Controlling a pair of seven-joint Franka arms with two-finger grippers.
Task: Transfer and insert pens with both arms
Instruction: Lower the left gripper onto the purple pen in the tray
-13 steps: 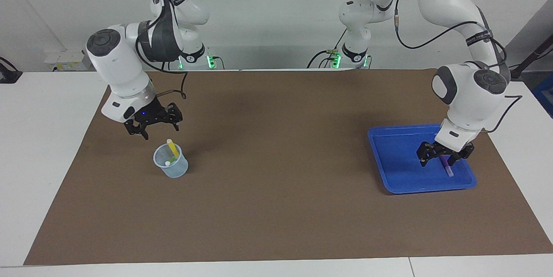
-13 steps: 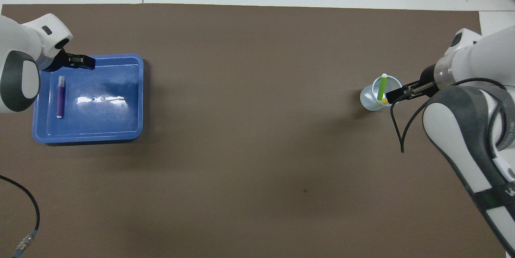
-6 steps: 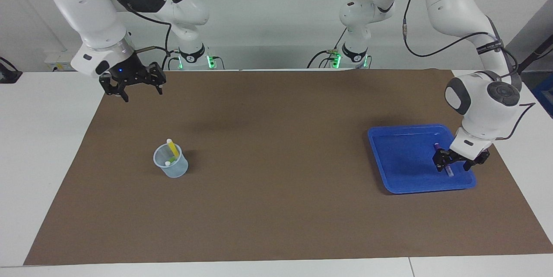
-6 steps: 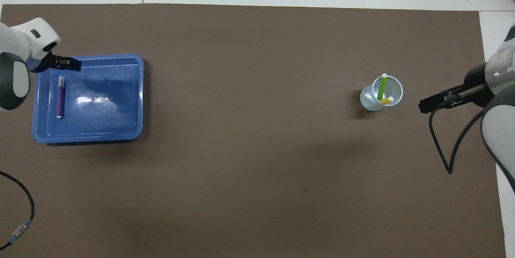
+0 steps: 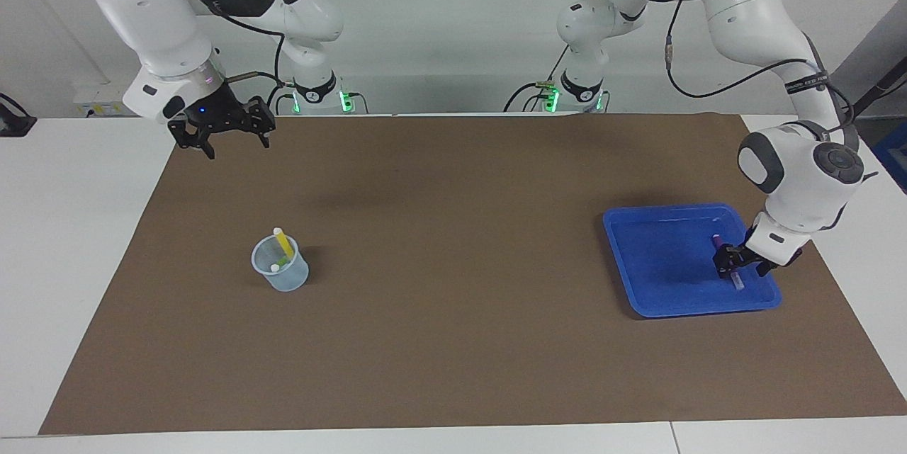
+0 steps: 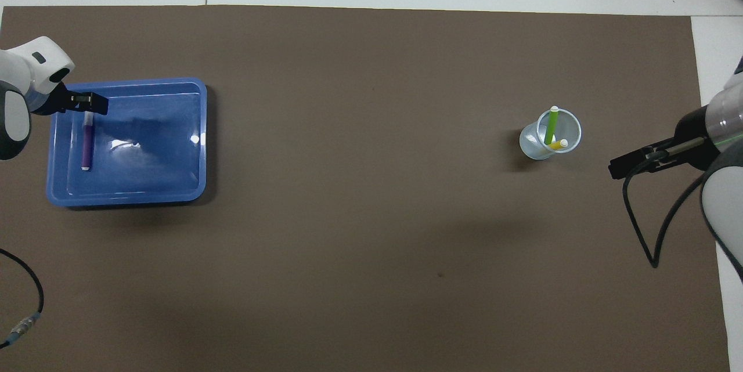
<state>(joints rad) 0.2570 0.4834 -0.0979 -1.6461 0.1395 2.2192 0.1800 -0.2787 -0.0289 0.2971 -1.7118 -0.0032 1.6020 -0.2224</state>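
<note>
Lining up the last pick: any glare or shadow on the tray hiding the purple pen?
Overhead view: small bright glare spots on the blue tray floor beside the purple pen, not on it. Facing view: the left hand covers part of the pen, no glare.

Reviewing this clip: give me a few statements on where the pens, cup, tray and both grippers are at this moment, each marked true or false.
1. The purple pen lies in the blue tray. True.
2. The clear cup holds three pens. False: it holds two, the green pen and the yellow pen.
3. The left gripper is down in the tray at the purple pen. True.
4. The right gripper is holding a pen. False: its jaws are open and empty, raised above the brown mat.
5. The cup stands inside the tray. False: it stands on the mat, toward the right arm's end.
</note>
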